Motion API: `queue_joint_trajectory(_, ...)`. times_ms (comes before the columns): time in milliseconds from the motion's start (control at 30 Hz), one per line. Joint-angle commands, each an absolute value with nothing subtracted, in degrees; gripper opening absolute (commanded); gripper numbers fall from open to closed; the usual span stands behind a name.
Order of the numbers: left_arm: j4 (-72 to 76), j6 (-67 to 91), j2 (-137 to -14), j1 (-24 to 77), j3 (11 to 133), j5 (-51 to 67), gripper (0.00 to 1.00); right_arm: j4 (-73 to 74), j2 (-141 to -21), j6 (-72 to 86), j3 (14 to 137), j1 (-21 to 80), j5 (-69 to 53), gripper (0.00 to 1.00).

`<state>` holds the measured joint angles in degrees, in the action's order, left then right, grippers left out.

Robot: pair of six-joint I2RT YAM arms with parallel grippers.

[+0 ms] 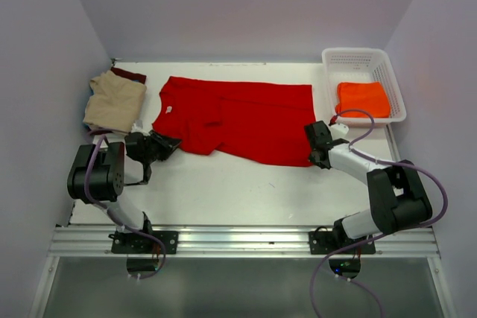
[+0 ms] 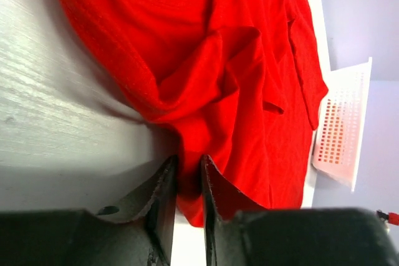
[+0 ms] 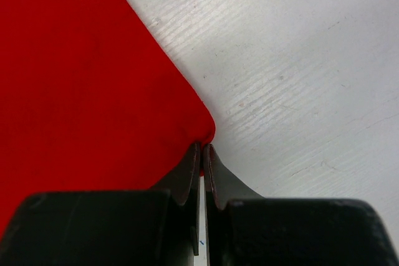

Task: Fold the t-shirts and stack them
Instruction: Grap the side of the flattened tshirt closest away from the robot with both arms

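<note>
The red tee (image 1: pixel 238 117) lies spread across the middle of the table (image 1: pixel 246 191), its neck label toward the left. The left gripper (image 2: pixel 187 161) sits at the tee's near left corner, jaws closing on a bunched fold of red cloth. The right gripper (image 3: pixel 202 149) is at the tee's near right corner, clenched on the very tip. Left of the tee sits a folded tan tee (image 1: pixel 115 100) on a maroon one (image 1: pixel 130 74). To the right, an orange tee (image 1: pixel 363 98) lies in a basket (image 1: pixel 358 56).
</note>
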<state>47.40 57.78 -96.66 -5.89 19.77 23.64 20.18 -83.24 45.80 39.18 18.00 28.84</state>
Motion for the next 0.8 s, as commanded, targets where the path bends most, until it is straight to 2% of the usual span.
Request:
queue_joint_trajectory(0, 54.40, 58.45, -96.25, -6.24, 19.16, 26.19, 0.23, 19.60, -83.49, 45.53, 38.23, 17.84, 29.36, 0.00)
queue_joint_trajectory(300, 46.06, 55.72, -85.71, -6.24, 17.75, 24.78, 0.20, 19.34, -83.85, 45.70, 38.06, 17.93, 29.27, 0.00)
queue_joint_trajectory(333, 44.14, 55.81, -84.65, -6.24, 17.93, 24.96, 0.18, 19.25, -83.93, 45.62, 38.06, 17.84, 29.18, 0.00)
queue_joint_trajectory(433, 38.70, 55.37, -79.82, -6.24, 18.54, 25.40, 0.00, 19.16, -83.76, 45.70, 37.88, 17.93, 29.09, 0.00)
queue_joint_trajectory(767, 23.04, 51.25, -62.61, -6.24, 21.00, 24.26, 0.00, 19.69, -80.61, 45.00, 37.79, 17.93, 28.65, 0.00)
